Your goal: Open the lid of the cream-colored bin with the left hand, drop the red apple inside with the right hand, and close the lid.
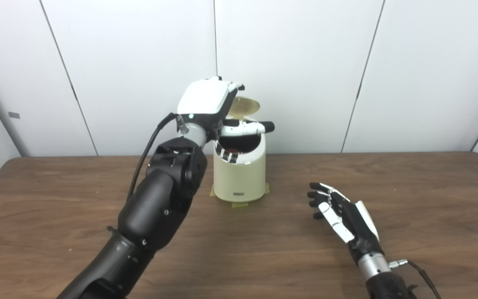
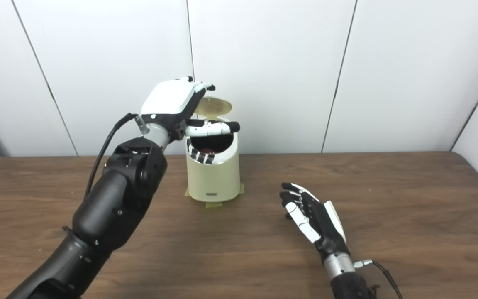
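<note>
The cream bin [image 1: 240, 176] stands near the table's [image 1: 409, 199] far edge, lid [image 1: 244, 106] tipped up, a red apple [image 1: 233, 148] just visible inside. My left hand [image 1: 206, 104] is raised at the lid, thumb across the opening; it is open and holds nothing. My right hand [image 1: 340, 216] hovers open toward the near edge.

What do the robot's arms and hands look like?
Both arms are chunky and shiny black, with silver metal wrists. The left hand has a smooth white shell on its back with a tiny green light. The right hand has black-and-white fingers. A thin black cable plugs in near each wrist.
</note>
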Available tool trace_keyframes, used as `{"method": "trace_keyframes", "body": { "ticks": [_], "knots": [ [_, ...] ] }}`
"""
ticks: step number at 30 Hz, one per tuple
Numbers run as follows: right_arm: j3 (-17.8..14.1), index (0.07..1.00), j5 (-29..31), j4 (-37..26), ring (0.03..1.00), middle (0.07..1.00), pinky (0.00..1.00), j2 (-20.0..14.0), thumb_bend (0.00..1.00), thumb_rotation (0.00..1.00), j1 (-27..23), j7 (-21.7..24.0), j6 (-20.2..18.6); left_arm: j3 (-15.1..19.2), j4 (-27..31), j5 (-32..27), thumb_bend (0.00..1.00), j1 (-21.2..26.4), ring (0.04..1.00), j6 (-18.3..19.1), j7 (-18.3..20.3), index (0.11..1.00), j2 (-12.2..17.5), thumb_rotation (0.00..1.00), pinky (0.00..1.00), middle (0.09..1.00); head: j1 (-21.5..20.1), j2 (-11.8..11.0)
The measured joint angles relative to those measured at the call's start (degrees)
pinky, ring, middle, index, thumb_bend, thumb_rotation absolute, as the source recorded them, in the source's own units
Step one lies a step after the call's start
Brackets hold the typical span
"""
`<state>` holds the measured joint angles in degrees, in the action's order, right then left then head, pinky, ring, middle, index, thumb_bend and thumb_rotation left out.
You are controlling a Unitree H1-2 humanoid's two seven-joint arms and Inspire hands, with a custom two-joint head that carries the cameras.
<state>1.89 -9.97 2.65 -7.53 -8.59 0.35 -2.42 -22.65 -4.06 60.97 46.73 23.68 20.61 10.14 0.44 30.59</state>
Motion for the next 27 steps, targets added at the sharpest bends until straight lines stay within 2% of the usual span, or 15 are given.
{"method": "trace_keyframes", "body": {
  "ticks": [2, 10, 16, 21, 27],
  "knots": [
    [-0.1, 0.796, 0.8, -0.1, 0.740, 0.772, 0.62, 0.0, 0.24, 0.77, -0.1, 0.1, -0.5, -0.1, -0.3, 0.2, 1.00, 0.1, 0.998, 0.1, 0.1, 0.897, 0.0, 1.00, 1.00, 0.928, -0.1, 0.1],
    [-0.1, 0.796, 1.4, -0.5, 0.740, 0.774, 0.62, 0.0, 0.23, 0.77, -0.1, 0.2, -1.7, -0.2, -1.7, 0.2, 1.00, 0.4, 1.000, 0.1, 0.4, 0.895, 0.0, 1.00, 1.00, 0.929, -0.2, 0.2],
    [0.1, 0.802, 1.4, -0.5, 0.744, 0.779, 0.62, 0.0, 0.23, 0.77, -0.2, 0.2, -1.9, -0.7, -1.6, 0.8, 1.00, 0.4, 1.000, 0.2, 2.1, 0.896, 0.6, 1.00, 1.00, 0.928, -0.3, 0.2],
    [0.1, 0.794, 1.4, -0.5, 0.736, 0.770, 0.63, 0.0, 0.26, 0.78, -0.2, 0.2, -2.0, -2.7, -0.1, 4.2, 0.97, 0.0, 1.000, -0.1, 2.1, 0.899, 1.9, 0.97, 1.00, 0.931, -0.4, 0.2],
    [0.2, 0.791, 1.1, -0.7, 0.737, 0.770, 0.64, 0.0, 0.28, 0.79, -0.2, 0.2, -2.3, -5.2, 2.9, 8.8, 0.97, -3.8, 1.000, -0.2, 2.3, 0.902, 1.8, 0.96, 1.00, 0.924, -0.4, 0.4]
  ]
}}
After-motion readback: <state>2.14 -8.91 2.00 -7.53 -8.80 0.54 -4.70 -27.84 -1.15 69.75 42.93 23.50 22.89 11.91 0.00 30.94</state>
